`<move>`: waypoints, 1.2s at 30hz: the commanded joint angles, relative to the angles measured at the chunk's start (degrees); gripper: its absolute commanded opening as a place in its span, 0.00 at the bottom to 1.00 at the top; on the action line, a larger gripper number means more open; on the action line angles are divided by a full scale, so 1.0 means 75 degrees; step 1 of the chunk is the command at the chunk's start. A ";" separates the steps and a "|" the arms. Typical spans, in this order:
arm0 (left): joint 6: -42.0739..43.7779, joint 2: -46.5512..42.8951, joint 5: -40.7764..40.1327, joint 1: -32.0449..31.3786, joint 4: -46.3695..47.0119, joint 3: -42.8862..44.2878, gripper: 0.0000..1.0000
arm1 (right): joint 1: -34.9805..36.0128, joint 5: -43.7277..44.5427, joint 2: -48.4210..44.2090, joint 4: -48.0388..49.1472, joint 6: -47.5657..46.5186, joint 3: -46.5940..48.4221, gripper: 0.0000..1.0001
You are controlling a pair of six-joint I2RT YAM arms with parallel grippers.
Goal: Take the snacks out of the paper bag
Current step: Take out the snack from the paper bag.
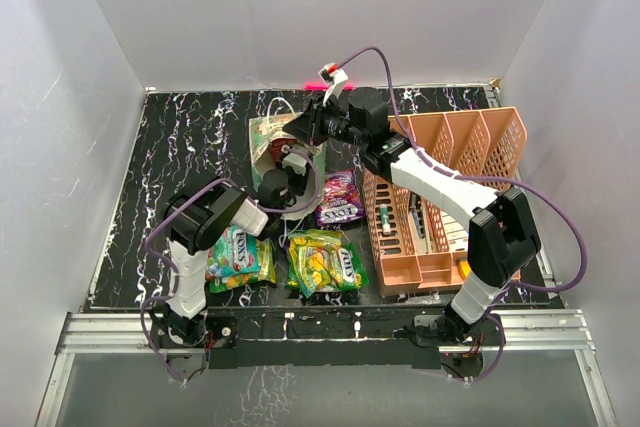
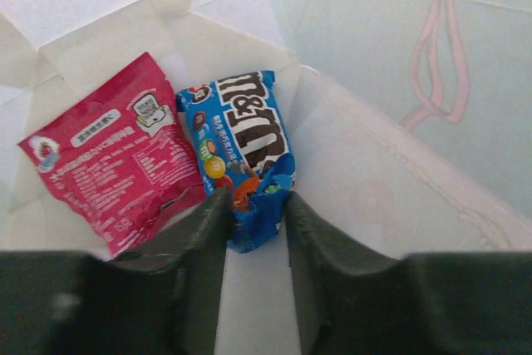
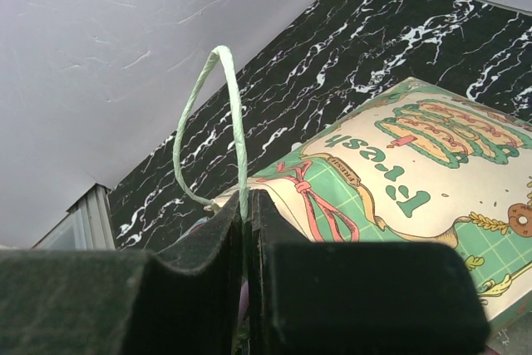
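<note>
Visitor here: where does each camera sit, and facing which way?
Top external: overhead, behind left arm, right arm, looking down on table, paper bag.
Left wrist: on left arm, looking into bag at red packet, blue packet; left gripper flanks the blue.
Right wrist: on right arm, looking across bag's printed side; right gripper shut on cord handle.
All share the bag.

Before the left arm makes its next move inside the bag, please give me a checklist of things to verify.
1. Right gripper shut on the cord handle of the paper bag: ok.
2. Blue packet end between the left gripper fingers: ok.
3. Firm grip on the blue packet: cannot tell.
4. Red packet outside the jaws: ok.
5. Bag emptied: not ok, two packets lie inside.
</note>
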 commanded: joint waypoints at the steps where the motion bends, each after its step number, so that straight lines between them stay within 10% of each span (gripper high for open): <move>1: 0.0118 0.0007 0.0289 0.0188 -0.0290 0.0374 0.24 | -0.0021 0.0186 -0.0228 0.0295 -0.0188 0.0450 0.07; 8: 0.0233 -0.0448 0.0904 0.0258 -0.0565 0.0203 0.00 | -0.0022 0.0302 -0.0213 0.0281 -0.0235 0.0420 0.07; 22: -0.0193 -0.3833 0.2158 0.0199 -0.2550 -0.1272 0.00 | -0.0132 0.0831 -0.0001 0.0357 -0.0398 0.0480 0.07; 36: -0.1960 -0.9752 0.3980 0.0209 -0.9096 -0.0310 0.00 | -0.0513 0.1635 0.0004 0.0153 -0.0357 0.0562 0.07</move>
